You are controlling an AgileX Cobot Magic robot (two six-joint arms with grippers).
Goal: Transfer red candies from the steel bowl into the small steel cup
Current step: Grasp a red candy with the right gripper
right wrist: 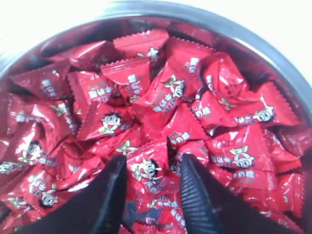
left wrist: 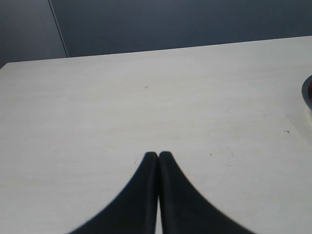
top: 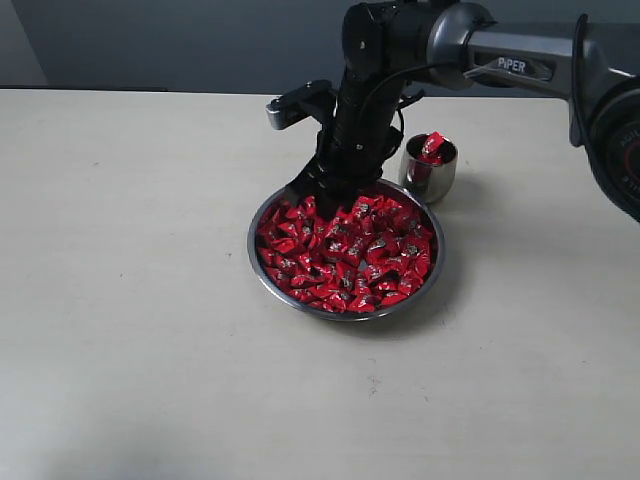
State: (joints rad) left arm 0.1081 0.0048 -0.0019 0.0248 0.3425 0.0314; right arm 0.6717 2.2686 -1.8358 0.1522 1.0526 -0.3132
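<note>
Pale desk (top: 120,300) w/ dark wall (top: 150,40) behind. Steel bowl (top: 345,317) sits approx. mid-desk, heaped w/ red candies (top: 355,265). Small steel cup (top: 432,182) stands upright just beside bowl's far-right rim, can't tell if touching, w/ one of the candies poking out of its top. Right arm (top: 520,65) comes in from upper right of ext. view, and its lower links block sight of bowl's far rim. Wrist bends steeply down, w/ grey camera block (top: 295,105) jutting out to the left of it. Right end effector (top: 322,190) is above the pile at bowl's far-left side. Its wrist cam shows fingers (right wrist: 197,195) spread, tips still above the wrappers, candies showing below through the gap. Left end effector (left wrist: 158,157) is out of ext. view. Its wrist cam shows both fingers pressed together over bare desk, w/ a sliver of the bowl's rim at frame edge.
</note>
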